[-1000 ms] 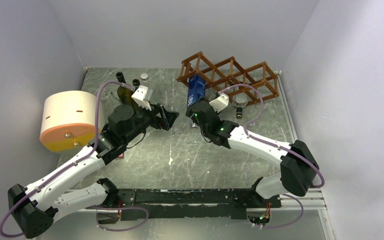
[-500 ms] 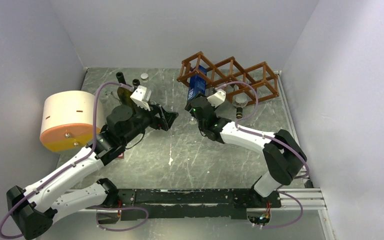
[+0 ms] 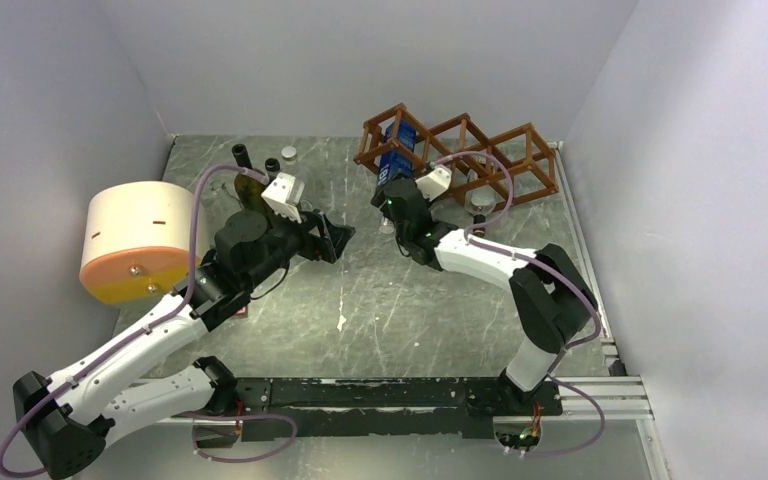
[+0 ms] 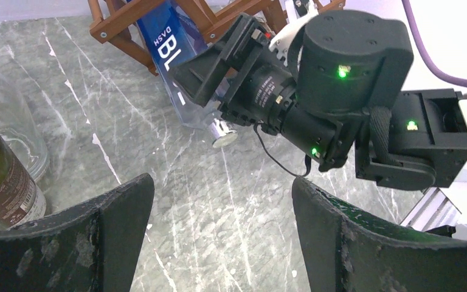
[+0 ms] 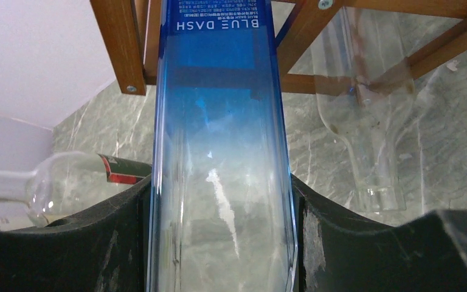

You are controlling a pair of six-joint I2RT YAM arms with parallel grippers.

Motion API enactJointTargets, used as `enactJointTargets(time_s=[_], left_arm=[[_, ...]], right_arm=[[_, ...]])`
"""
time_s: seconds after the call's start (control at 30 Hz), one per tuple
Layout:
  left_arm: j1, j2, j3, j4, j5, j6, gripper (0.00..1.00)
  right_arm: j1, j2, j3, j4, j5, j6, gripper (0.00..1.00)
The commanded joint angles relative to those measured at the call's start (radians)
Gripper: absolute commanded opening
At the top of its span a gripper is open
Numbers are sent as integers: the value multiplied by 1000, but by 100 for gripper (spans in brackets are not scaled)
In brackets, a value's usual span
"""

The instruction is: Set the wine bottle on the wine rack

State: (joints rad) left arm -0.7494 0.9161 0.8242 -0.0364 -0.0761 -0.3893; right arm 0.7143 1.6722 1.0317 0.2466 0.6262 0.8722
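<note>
Right gripper [image 5: 220, 207] clamped on wine bottle [image 5: 219, 121] | bottle end inside wine rack [image 5: 114, 42] | left gripper [image 4: 219, 207] spread, empty

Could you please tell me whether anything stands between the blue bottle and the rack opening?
Nothing visible does. The blue bottle, held by the right gripper, points into the left opening of the wine rack, between its slats. A clear bottle lies in the next opening to the right, beside the path, not across it.
</note>
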Motion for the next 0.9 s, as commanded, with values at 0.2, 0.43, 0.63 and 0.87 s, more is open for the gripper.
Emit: enactJointTargets(time_s=[0.2, 0.43, 0.63, 0.87], left_arm=[[4, -7, 50, -6, -7, 12, 87], [3, -5, 49, -7, -4, 12, 87], [4, 1, 49, -8, -1, 12, 87], [3, -1, 43, -8, -10, 12, 87]], right_arm=[[-75, 29, 172, 54, 102, 77, 12], [-104, 78, 204, 58, 58, 33, 29], [-106, 122, 252, 34, 34, -13, 41], [-107, 116, 220, 60, -18, -27, 76]])
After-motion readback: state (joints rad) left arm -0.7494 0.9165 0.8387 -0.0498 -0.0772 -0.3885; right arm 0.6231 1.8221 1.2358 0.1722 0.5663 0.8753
